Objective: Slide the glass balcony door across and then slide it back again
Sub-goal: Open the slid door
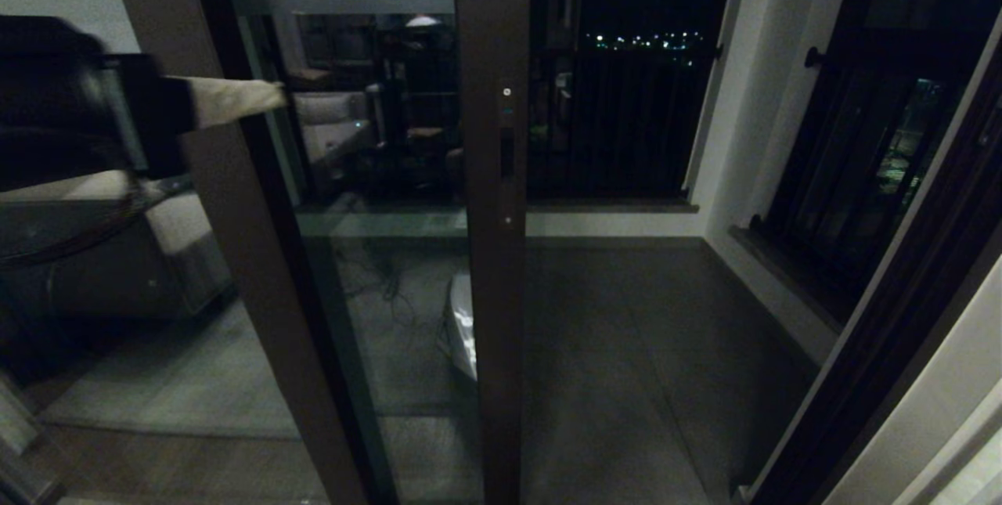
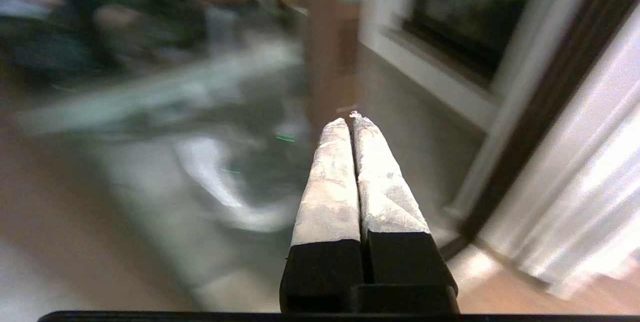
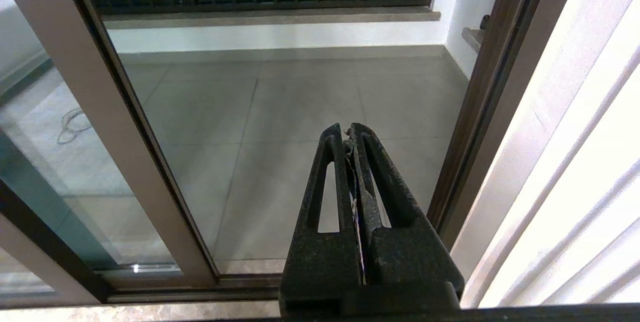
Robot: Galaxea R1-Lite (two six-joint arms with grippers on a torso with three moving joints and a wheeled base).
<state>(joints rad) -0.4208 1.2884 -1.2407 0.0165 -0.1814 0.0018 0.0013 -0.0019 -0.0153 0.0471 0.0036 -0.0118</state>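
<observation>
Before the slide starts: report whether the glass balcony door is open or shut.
Partly open. The glass balcony door has its handle stile standing mid-opening, with bare balcony floor and railing showing unglazed beside it.

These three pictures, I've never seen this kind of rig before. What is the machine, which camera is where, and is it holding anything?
It is a two-armed robot standing at a doorway to a balcony at night. The wide picture comes from a camera on its head, looking forward and down. The other two come from cameras on each wrist, looking out along the fingers.

In the head view, the glass balcony door is the tall brown-framed panel in the middle, with a slim dark handle on its upright. To its right the opening shows the balcony floor and the railing.

The left gripper reaches in from the left at about handle height, short of the handle. Its pale fingers are pressed together and hold nothing.

The right gripper is also shut and empty, pointing at the floor by the door track.
</observation>
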